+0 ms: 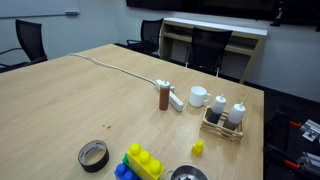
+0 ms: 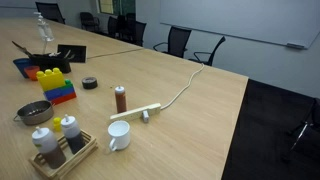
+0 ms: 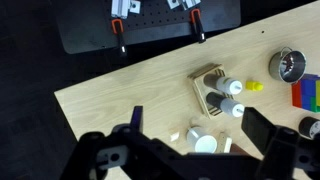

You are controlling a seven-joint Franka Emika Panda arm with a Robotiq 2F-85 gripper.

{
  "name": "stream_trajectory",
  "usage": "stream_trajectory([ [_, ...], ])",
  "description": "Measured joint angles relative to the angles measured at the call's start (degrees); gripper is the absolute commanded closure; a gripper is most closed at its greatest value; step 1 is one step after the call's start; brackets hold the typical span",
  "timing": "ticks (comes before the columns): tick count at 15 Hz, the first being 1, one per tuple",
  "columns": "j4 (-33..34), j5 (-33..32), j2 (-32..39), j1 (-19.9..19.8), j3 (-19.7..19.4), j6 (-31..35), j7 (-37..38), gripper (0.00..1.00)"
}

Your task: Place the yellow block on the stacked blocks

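Bare tabletop [image 1: 170, 148] lies between yellow block [image 1: 198, 148] and stacked blocks [image 1: 140, 162]; metal bowl [image 1: 188, 174] sits near.

Matt wood table [image 1: 90, 90]; glossy plastic stacked blocks [image 1: 143, 162] (4 colours); shiny bowl [image 1: 188, 174], probably metal.

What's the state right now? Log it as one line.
gripper: open, empty | yellow block: ungrasped, lying apart from stacked blocks | placement: not yet done

The table [image 1: 80, 90] carries one yellow block [image 1: 198, 148], one cluster of stacked blocks [image 1: 140, 163], one tape roll [image 1: 93, 155], one metal bowl [image 1: 188, 174], one white mug [image 1: 199, 97], one brown shaker [image 1: 164, 95], and two bottles [image 1: 236, 114] in one wooden rack [image 1: 215, 128] beside the mug.
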Motion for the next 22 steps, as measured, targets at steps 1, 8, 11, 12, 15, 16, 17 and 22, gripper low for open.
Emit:
stream_trajectory([
  [1,0.0,0.0,0.0,0.0,0.0,0.01,0.0,0.0],
  [8,-4.4,0.86,2.74,2.57,6.48,8.08,0.25,0.0],
  [11,-6.02,0.81,4.51,3.89,10.17,12.35,1.17,0.0],
  [12,-6.02,0.77,4.5,3.84,10.17,12.47,1.17,0.0],
  [15,-6.02,0.74,4.09,3.72,9.65,12.48,1.14,0.0],
  [16,-6.02,0.74,4.06,3.73,9.65,12.48,1.14,0.0],
  [17,-6.02,0.74,4.06,3.73,9.65,12.48,1.14,0.0],
  [22,-5.83,0.15,5.9,5.53,15.66,17.15,3.92,0.0],
])
